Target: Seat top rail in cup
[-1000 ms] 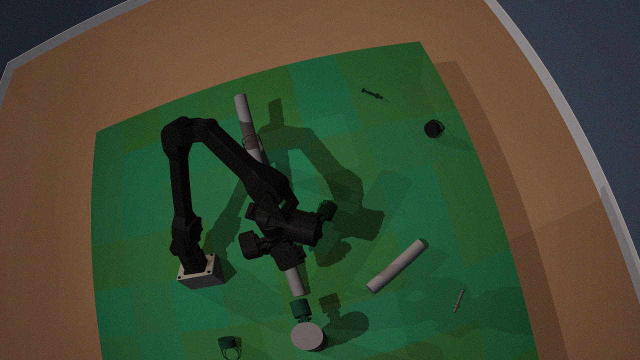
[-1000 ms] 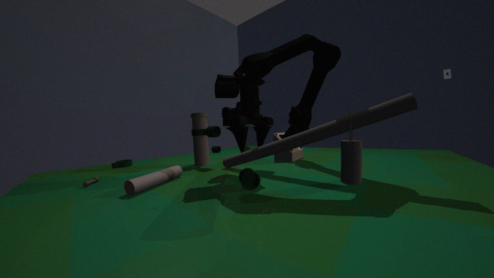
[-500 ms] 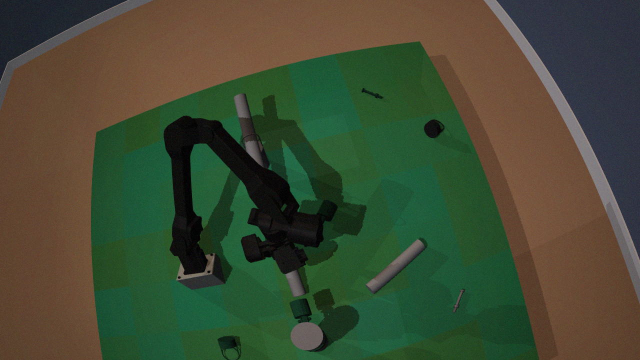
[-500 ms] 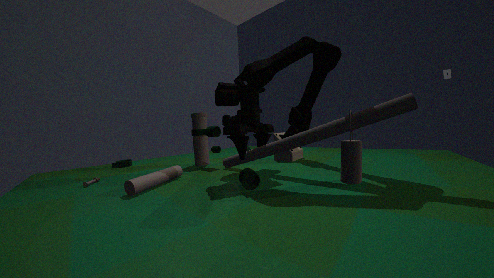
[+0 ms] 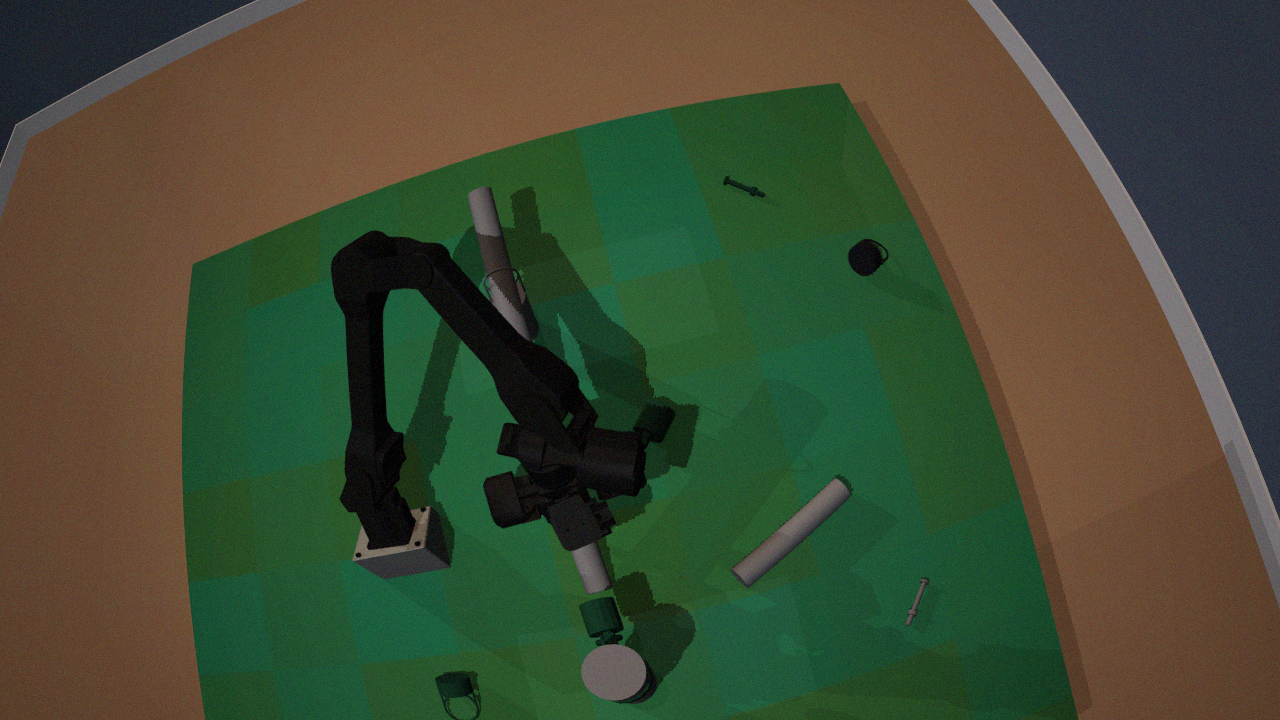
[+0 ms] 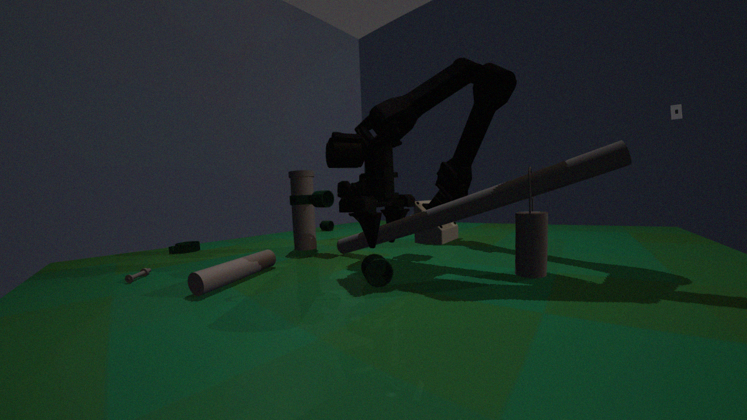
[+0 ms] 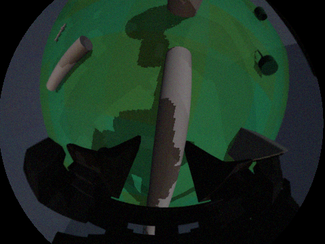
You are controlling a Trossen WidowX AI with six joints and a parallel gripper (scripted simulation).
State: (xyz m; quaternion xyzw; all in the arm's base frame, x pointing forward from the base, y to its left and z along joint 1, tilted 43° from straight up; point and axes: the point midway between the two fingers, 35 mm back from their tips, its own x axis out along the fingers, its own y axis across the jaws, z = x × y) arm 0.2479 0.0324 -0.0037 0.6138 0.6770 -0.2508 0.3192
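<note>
The long grey rail (image 5: 483, 214) (image 6: 597, 156) (image 7: 179, 78) slopes through the wire loop (image 6: 529, 175) above the short post (image 6: 531, 245). Its cut end is low, near the mat, below and short of the green rail-end cup (image 5: 600, 616) (image 6: 323, 199). The cup hangs on the brace band (image 6: 299, 199), in the upper part of the big post (image 5: 614, 671) (image 6: 303, 227) (image 7: 184, 8). My gripper (image 6: 381, 244) (image 7: 162, 141) is open, pointing down, with its fingers on either side of the rail. A gap shows at the left finger; the right fingertip is very close to the rail.
A loose pipe (image 5: 792, 532) (image 6: 232, 271) (image 7: 69, 64) lies beside the work area. A spare green cup (image 5: 655, 422) (image 6: 377, 269) lies near the gripper. A dark looped cap (image 5: 866, 257) and two bolts (image 5: 742, 187) (image 5: 916, 600) lie farther out. Another green looped piece (image 5: 454, 685) is near the post.
</note>
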